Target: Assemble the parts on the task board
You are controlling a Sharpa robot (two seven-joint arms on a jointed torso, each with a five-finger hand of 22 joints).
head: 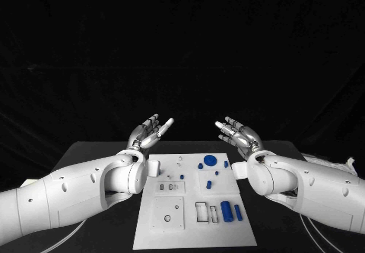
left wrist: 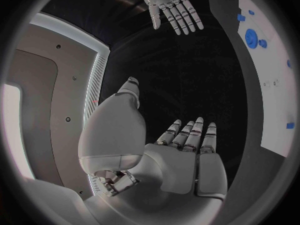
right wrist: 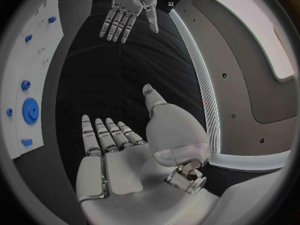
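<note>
The white task board [head: 194, 232] lies in the middle of the black table, between my two arms. On it are small blue parts: a round disc [head: 210, 157] at the far end, two cylinders [head: 226, 210] near the right edge, and several small pieces [head: 208, 184] mid-board. My left hand [head: 149, 132] is raised above the far left of the board, fingers spread, holding nothing. My right hand [head: 237, 134] is raised at the far right, likewise empty with fingers apart. The left wrist view shows my left hand [left wrist: 181, 160] flat and the right hand [left wrist: 170, 7] opposite. The right wrist view shows my right hand [right wrist: 119, 155] flat and the blue disc [right wrist: 29, 110].
The board has rectangular recesses [head: 201, 212] and small holes [head: 168, 217] near its front half. A pale object [head: 335, 162] lies at the table's right edge, behind my right arm.
</note>
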